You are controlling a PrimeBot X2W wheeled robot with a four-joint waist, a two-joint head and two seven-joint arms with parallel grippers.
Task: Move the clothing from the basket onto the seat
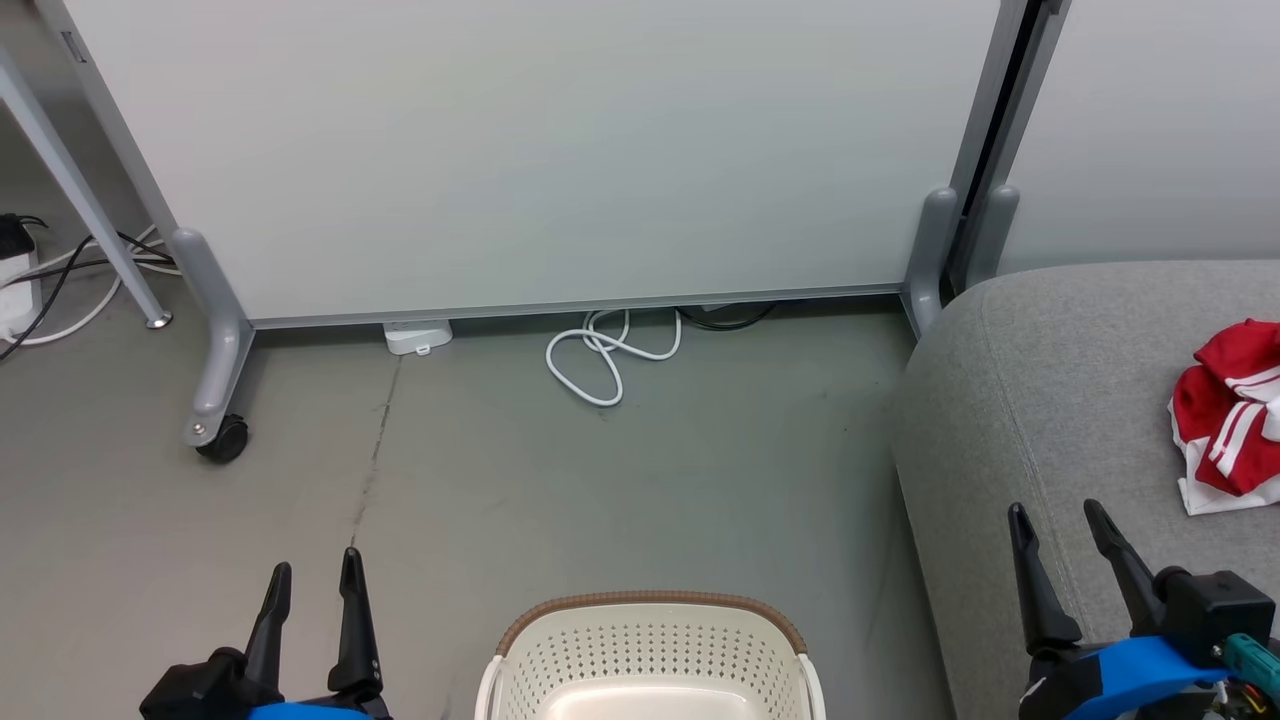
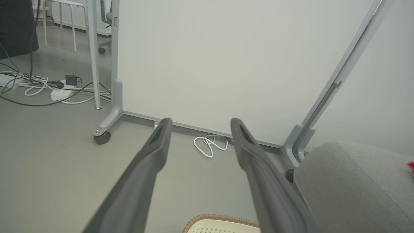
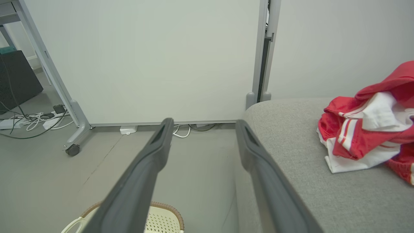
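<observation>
Red clothing with white stripes and panels [image 1: 1232, 415] [image 3: 368, 132] lies crumpled on the light-grey sofa seat [image 1: 1050, 400] [image 3: 291, 155] [image 2: 355, 181] at the right. The cream basket [image 1: 650, 660] [image 3: 161, 218] [image 2: 223, 225] with a brown rim band stands on the floor at the bottom centre; the part of its inside that shows holds no fabric. My left gripper [image 1: 312, 572] [image 2: 199, 124] is open, low at the left, beside the basket. My right gripper [image 1: 1055, 512] [image 3: 203, 124] is open over the sofa's front left part, with nothing between its fingers.
A white partition panel on grey wheeled feet [image 1: 215, 400] closes off the back. A coiled white cable [image 1: 605, 355] lies on the grey floor under it, and more cables and a power strip [image 2: 58, 94] sit at the far left by a table leg [image 1: 80, 190].
</observation>
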